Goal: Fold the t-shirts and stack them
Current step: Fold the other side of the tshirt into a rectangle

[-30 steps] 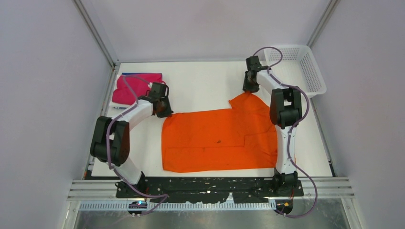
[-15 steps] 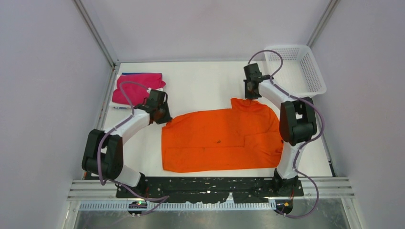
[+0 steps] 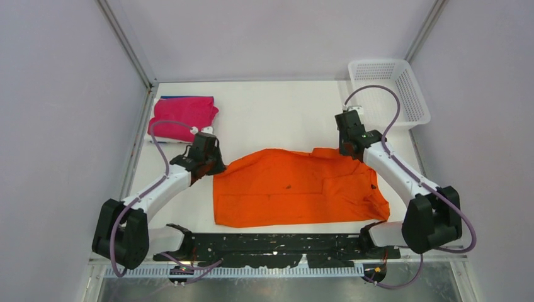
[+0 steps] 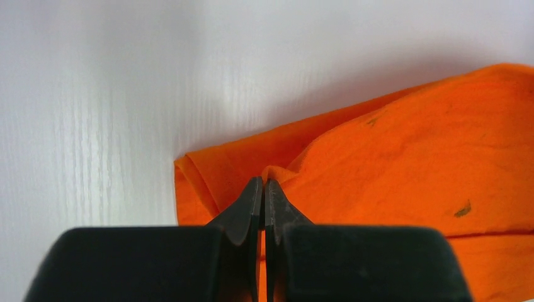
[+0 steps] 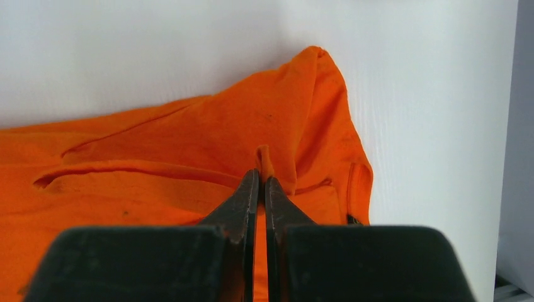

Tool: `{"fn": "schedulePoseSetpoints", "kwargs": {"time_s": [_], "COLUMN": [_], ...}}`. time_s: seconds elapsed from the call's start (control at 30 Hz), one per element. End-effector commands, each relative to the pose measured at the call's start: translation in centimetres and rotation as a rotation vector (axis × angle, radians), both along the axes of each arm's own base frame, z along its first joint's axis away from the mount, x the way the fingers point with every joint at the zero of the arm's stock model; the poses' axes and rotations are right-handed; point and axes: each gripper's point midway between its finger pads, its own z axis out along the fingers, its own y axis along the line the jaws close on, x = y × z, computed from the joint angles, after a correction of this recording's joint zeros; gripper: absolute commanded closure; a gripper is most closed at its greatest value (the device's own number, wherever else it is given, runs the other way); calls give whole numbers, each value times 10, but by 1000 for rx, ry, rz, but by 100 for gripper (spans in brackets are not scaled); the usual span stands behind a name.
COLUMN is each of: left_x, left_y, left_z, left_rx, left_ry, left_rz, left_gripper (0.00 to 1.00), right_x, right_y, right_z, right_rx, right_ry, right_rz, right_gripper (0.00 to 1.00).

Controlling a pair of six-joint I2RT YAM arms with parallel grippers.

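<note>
Both arms have drawn back toward the lower edge of the top view, dragging the far edge of the plain bright orange cloth t-shirt (image 3: pixel 296 189) down with them, so it now lies shorter across the middle of the white table (image 3: pixel 271 113). The left gripper (image 4: pixel 263 182) is clenched on a pinch of cloth at the shirt's upper-left corner. The right gripper (image 5: pixel 261 175) is clamped on a raised fold at its upper-right corner. A folded magenta-pink t-shirt (image 3: pixel 182 116) sits at upper left, and a white plastic mesh basket (image 3: pixel 412 94) at upper right.
</note>
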Motion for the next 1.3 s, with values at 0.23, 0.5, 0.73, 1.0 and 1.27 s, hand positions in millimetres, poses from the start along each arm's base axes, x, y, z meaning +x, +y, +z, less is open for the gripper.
{"fn": "schedulePoseSetpoints", "kwargs": {"time_s": [0.23, 0.5, 0.73, 1.0, 1.27], "left_x": [-15, -20, -22, -21, -18], "left_y": [19, 21, 22, 32, 32], "left_z": [7, 3, -2, -2, 10], "left_rx": [-24, -22, -23, 10, 16], "left_ry": [-101, -97, -87, -98, -128], "left_rz": [119, 120, 128, 171, 158], "left_gripper": [100, 100, 100, 99, 89], "right_x": [-60, -90, -114, -148, -171], "right_y": [-27, -24, -10, 6, 26], "right_z": [12, 15, 8, -25, -37], "right_rx": [-23, 12, 64, 126, 238], "right_ry": [-19, 12, 71, 202, 265], "right_rz": [-85, -99, -87, -25, 75], "right_gripper": [95, 95, 94, 86, 41]}}
